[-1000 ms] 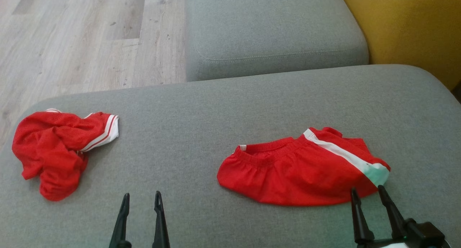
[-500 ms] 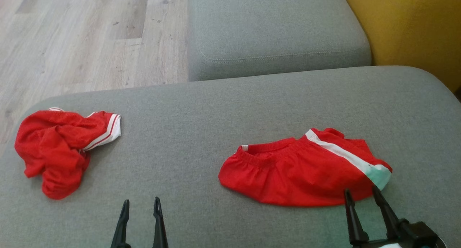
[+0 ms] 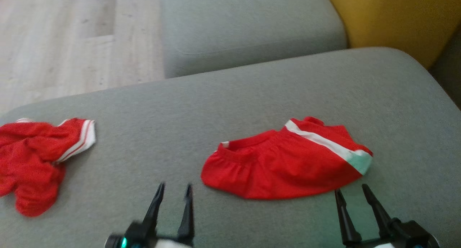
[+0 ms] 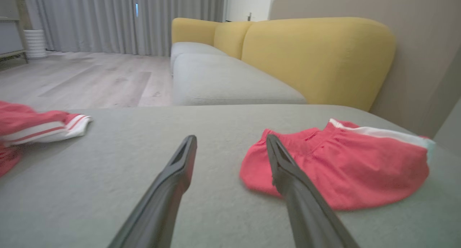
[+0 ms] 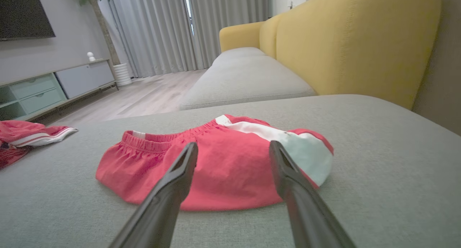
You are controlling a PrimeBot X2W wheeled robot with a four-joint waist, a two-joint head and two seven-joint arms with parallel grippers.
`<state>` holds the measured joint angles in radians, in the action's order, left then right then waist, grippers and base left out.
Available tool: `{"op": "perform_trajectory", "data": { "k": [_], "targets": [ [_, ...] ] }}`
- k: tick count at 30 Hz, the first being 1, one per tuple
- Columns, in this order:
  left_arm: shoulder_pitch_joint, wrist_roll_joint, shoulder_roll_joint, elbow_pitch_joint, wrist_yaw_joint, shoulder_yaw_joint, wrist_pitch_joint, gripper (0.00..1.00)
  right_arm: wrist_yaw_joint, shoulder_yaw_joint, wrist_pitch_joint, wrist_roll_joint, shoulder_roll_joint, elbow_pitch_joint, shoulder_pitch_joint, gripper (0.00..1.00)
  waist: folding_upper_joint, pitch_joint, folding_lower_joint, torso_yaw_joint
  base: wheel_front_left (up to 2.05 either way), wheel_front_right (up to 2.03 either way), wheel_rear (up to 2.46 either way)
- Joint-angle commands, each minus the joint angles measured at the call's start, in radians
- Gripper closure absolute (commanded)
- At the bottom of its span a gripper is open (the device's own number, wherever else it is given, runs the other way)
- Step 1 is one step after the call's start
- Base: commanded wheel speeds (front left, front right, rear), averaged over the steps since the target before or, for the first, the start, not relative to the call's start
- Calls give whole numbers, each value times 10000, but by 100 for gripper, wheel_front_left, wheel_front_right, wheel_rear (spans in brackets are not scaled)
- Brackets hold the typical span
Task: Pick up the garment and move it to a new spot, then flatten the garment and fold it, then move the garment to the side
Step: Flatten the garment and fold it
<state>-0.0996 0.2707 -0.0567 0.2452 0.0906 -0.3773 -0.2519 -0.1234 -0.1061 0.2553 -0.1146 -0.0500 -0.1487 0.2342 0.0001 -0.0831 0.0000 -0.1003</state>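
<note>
A red garment [image 3: 284,165] with an elastic waistband and a white side stripe lies folded flat on the grey sofa cushion [image 3: 230,107], right of centre. It also shows in the left wrist view [image 4: 342,172] and the right wrist view [image 5: 144,161]. My right gripper [image 3: 350,189] stands open just short of its near right edge, fingers [image 5: 180,176] apart and empty. My left gripper [image 3: 174,186] is open too, low over bare cushion to the left of the garment's waistband end [image 4: 259,168]. Neither gripper touches the fabric.
A second red garment [image 3: 32,161] with white-striped trim lies crumpled at the cushion's left edge [image 4: 36,127]. Behind is another grey seat cushion [image 3: 248,28] and a yellow backrest [image 3: 396,17]. Wooden floor [image 3: 65,43] lies beyond the left edge.
The head camera has turned, shifting the whole picture left. My left gripper has come forward and to the right, closer to the folded garment. Both garments lie as before.
</note>
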Motion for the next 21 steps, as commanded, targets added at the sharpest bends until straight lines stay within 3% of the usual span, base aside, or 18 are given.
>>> {"op": "perform_trajectory", "data": {
  "k": [1,11,21],
  "targets": [
    [984,179,64,-167,-62,75,-5,0,-73,-259,65,2,-265,395,-596,0,-1,323,0,-488,0,0,0],
    [5082,2723,64,776,-1225,-2216,2662,0,-73,-501,65,-269,-524,813,-1221,0,-1,2015,0,-1860,0,0,0],
    [8772,4392,64,3252,-969,-4270,4408,0,-73,-742,65,-569,-531,851,-1855,0,-1,3725,0,-2530,0,0,0]
  ]
}}
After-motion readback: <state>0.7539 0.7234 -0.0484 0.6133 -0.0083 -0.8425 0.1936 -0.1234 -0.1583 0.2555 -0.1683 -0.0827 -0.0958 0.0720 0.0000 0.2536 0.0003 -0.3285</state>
